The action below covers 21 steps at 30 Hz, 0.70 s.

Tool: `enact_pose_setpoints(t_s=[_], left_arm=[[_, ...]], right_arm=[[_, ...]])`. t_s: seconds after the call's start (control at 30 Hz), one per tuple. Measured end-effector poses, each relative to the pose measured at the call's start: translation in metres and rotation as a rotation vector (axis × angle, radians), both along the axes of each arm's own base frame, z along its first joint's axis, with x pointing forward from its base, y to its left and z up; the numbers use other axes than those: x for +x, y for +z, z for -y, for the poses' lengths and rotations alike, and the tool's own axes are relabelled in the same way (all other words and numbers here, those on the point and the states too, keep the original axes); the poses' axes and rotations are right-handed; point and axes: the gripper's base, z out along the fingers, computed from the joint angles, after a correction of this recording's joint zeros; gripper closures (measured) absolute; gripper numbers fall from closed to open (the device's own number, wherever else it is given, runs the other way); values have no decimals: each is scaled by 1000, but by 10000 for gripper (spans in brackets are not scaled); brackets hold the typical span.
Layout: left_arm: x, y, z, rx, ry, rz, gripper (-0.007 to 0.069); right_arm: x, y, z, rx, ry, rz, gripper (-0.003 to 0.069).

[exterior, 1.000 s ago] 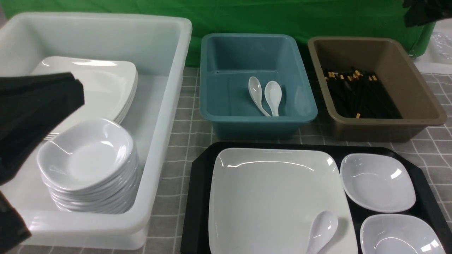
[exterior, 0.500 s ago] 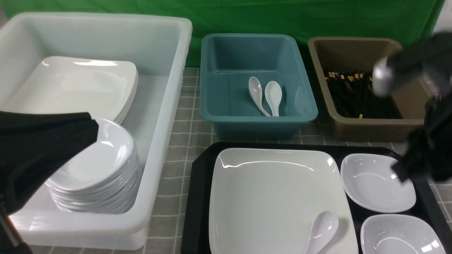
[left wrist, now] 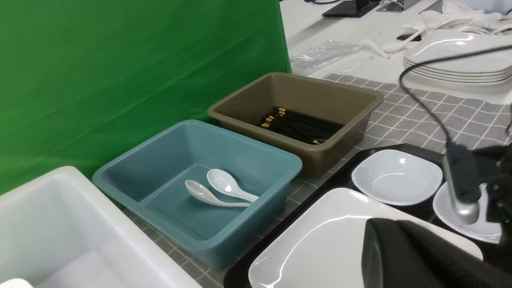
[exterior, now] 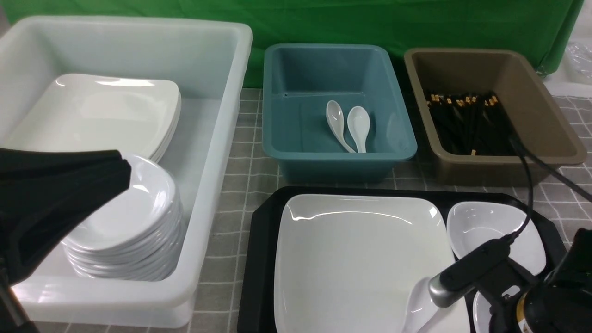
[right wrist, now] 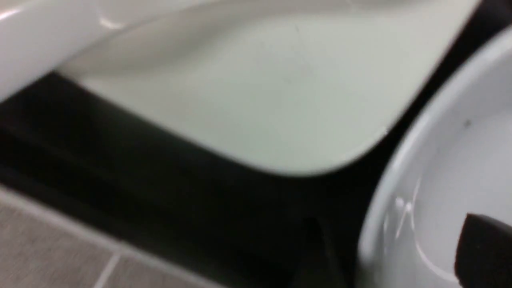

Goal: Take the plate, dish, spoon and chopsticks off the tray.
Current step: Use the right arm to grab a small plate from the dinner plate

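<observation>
Tray (exterior: 261, 259), black: holds plate (exterior: 356, 259), spoon (exterior: 418, 305) and small bowls (exterior: 485, 231).
Plate fills tray's left; spoon lies at plate's near-right corner; chopsticks (exterior: 471, 125) lie in brown tub (exterior: 545, 129) beyond tray's far-right corner. Left gripper (exterior: 118, 171), jaws pressed together, hangs over white tub (exterior: 217, 138) left of tray. Right gripper (right wrist: 480, 256) sits low at tray's near-right corner, its jaws open.

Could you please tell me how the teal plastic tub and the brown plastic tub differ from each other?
The teal plastic tub holds two white soup spoons, while the brown plastic tub holds a bundle of black chopsticks. The teal tub stands in the middle; the brown tub stands to its right. Both are open rectangular tubs with flared rims, resting on the grey checked cloth.
</observation>
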Motion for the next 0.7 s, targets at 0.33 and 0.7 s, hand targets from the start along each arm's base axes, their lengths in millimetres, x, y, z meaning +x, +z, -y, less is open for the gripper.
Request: enact_pose_setpoints(t_s=[0.33, 0.7], left_arm=[[0, 0, 1, -8, -7, -14, 615], [-1, -1, 1, -6, -10, -20, 615]], right_arm=[[11, -20, -1, -98, 32, -10, 265], [2, 17, -3, -69, 15, -19, 523]])
